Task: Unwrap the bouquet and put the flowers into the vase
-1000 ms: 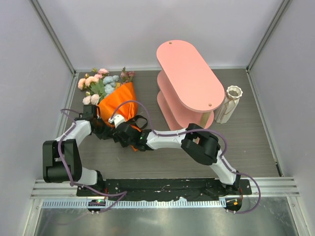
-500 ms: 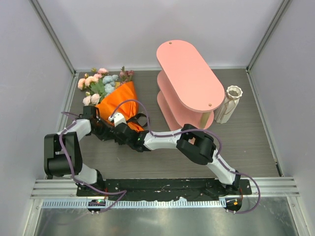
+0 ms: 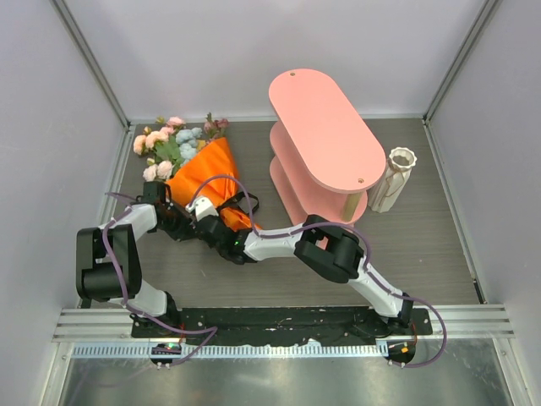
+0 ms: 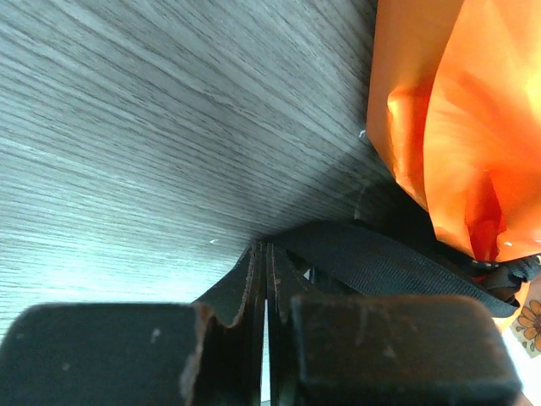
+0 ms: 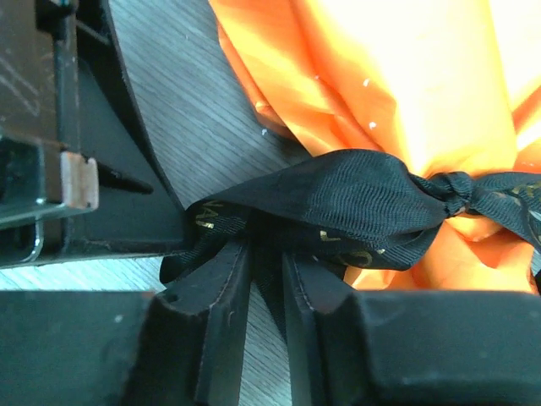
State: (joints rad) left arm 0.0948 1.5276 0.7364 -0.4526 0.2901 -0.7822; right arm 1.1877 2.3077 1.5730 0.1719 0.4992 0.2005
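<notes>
**Bouquet unwrap: ribbon stage, bow not yet undone**

Top view: the bouquet (image 3: 201,173) lies flat at 10 o'clock on the surface (image 3: 423,245). Its flowers (image 3: 169,144) point to 11 o'clock and its tied end points to 5 o'clock. The vase (image 3: 394,182) stands upright at 3 o'clock, just beside the pink shelf (image 3: 325,127) and well apart from the bouquet. No stems are seen in it.

Both arms are brought in at the tied end. The left end effector (image 4: 262,262) is seen pinched fully together, and a strand of the black ribbon (image 5: 355,203) appears to be caught between its tips. The right end effector (image 5: 266,262) is set narrow, with a ribbon tail lying in the gap. Whether that tail is clamped cannot be told.

Status:
- The knot is seen intact in the right wrist view, drawn tight around the orange paper (image 4: 456,127).
- The paper is closed around the stems.
- Nothing is judged complete. The task is early, at the untying step.

Remaining: the bow is to be pulled loose, the paper opened, and the flowers lifted out and carried past the shelf to the vase's narrow neck.
</notes>
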